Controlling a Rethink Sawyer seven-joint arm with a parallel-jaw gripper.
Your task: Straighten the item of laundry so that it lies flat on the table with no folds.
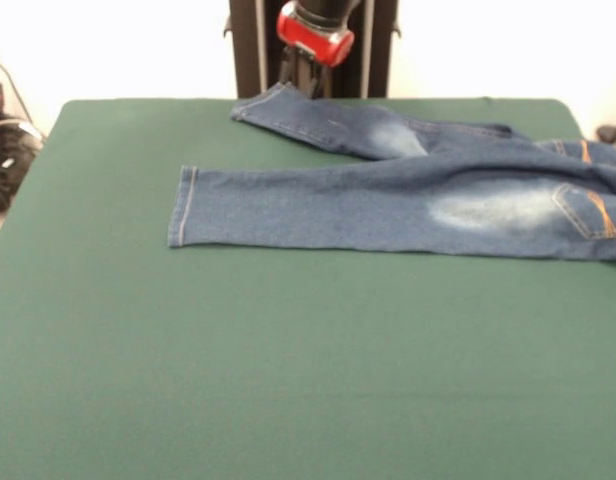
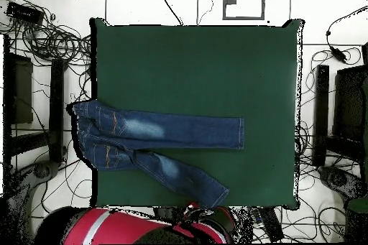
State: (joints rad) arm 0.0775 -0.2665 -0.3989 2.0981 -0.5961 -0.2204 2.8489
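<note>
Jeans [image 1: 388, 205] spread along table's [image 1: 238, 380] robot-side half, waistband hanging past one edge; one leg straight, other angled toward robot-side edge, so probably near flat, legs not yet parallel; no clear folds. Arm [image 1: 316, 35] lowered at that edge, fingers right at the jeans; gripper's tips hidden, so cannot tell whether wide or narrow.

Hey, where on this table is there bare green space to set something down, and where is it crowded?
The table is bare across the whole stretch on the side away from the robot, and past the jeans' leg cuffs. It is crowded along the robot's edge, where the jeans spread and the waistband overhangs one side.
</note>
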